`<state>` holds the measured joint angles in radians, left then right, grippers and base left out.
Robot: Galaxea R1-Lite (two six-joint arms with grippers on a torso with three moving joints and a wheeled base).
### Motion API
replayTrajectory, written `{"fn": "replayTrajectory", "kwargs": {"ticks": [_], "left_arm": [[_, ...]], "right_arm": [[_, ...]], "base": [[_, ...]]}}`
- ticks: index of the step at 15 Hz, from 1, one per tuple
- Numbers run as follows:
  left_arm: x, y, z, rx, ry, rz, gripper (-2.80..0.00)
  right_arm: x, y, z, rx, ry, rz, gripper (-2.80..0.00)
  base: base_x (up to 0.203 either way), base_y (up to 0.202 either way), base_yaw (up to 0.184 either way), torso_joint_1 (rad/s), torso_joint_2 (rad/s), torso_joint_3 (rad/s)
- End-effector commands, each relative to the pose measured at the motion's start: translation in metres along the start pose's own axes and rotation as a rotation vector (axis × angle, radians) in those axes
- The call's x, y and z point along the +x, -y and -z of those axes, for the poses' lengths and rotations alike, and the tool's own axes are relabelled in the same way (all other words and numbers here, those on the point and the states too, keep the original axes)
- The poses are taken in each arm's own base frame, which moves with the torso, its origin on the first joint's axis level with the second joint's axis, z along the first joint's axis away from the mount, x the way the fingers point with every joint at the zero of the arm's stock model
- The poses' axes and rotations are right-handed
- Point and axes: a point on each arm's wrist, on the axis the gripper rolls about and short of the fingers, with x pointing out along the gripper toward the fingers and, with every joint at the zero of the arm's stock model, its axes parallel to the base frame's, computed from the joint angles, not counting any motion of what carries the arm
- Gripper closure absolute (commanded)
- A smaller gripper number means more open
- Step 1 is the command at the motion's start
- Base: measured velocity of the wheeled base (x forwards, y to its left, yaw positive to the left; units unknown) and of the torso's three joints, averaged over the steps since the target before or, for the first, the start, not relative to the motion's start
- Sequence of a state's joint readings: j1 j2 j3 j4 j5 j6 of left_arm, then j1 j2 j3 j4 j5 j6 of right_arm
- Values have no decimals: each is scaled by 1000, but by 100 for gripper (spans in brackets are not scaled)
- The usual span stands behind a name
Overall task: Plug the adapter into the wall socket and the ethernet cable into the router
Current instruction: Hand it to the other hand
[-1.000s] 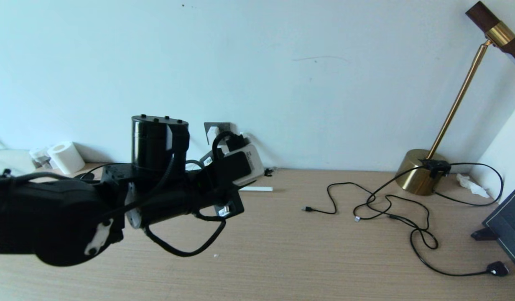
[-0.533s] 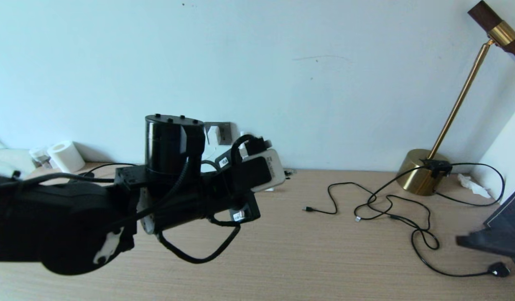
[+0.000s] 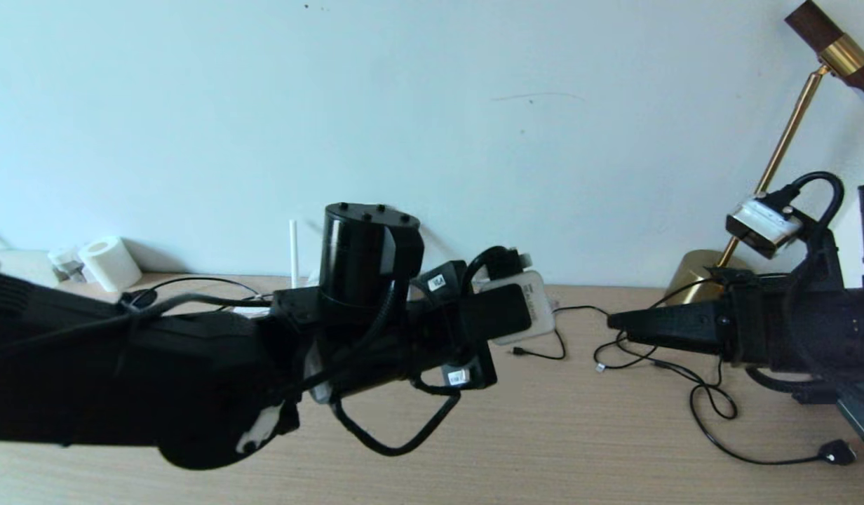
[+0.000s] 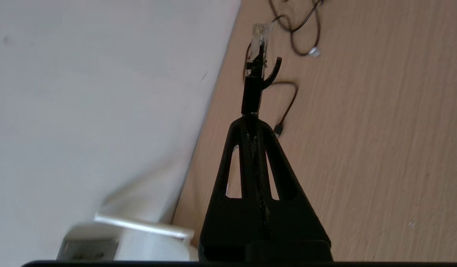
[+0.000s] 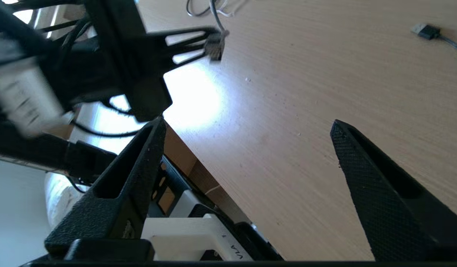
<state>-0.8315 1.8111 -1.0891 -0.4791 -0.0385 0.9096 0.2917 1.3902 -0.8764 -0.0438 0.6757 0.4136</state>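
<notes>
You had a matt, wood-grain desk [image 3: 544, 435] below. The lamp [image 3: 705, 287] looked like polished brass. The right gripper [image 5: 247, 128] showed black, rough-textured plastic fingers, and the ethernet cable [image 4: 259, 37] ended in a clear glossy plastic tip.

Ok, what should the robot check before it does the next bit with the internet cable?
1. Ethernet cable gripped: ok. The left gripper is shut on its plug, and the clear tip sticks out past the fingers.
2. Right gripper free to help: ok, open and empty.
3. Router ports in sight: cannot tell. Only one antenna shows in the head view.
4. Adapter in the wall socket: cannot tell. The left arm hides that spot.
</notes>
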Motion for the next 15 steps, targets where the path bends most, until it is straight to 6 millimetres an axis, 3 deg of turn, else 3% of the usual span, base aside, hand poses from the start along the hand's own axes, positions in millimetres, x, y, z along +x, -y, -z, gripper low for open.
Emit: {"fn": "replayTrajectory", "kwargs": {"ticks": [1, 9, 15], "left_arm": [[7, 12, -4, 12, 12, 34, 0], [32, 24, -6, 16, 16, 44, 0], [35, 28, -7, 17, 21, 56, 0]], "right_arm": [[14, 10, -2, 27, -35, 6, -280], [21, 6, 0, 61, -55, -16, -280], [29, 12, 1, 78, -79, -10, -280]], "base": [[0, 0, 0, 0, 0, 0], [0, 0, 0, 0, 0, 0], [0, 0, 0, 0, 0, 0]]}}
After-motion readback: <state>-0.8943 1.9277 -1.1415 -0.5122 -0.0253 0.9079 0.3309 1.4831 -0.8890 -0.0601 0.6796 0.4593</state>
